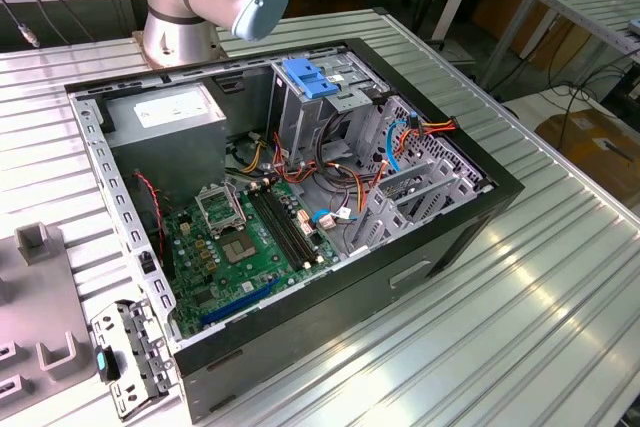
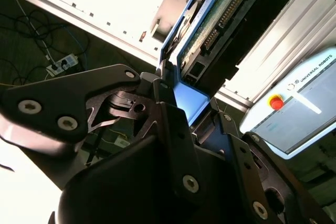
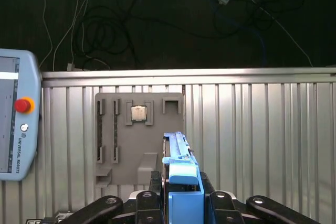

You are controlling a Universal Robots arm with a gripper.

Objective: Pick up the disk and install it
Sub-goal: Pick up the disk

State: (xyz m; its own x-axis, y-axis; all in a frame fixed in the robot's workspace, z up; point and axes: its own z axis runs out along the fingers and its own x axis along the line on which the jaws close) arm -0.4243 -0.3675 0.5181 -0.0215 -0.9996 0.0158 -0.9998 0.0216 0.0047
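Disk [image 3: 177, 148] is pinched at its blue end by the gripper [image 3: 182, 203]. It is held edgewise, probably to suit the bay [image 1: 345, 112].

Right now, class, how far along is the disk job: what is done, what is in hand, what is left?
Done: the pick-up; in the first wrist view the gripper is shut on the disk. In hand: the disk is held in the air, with the grey fixture plate beyond it. Left: installing it; it is not yet in the open computer case of the exterior view.
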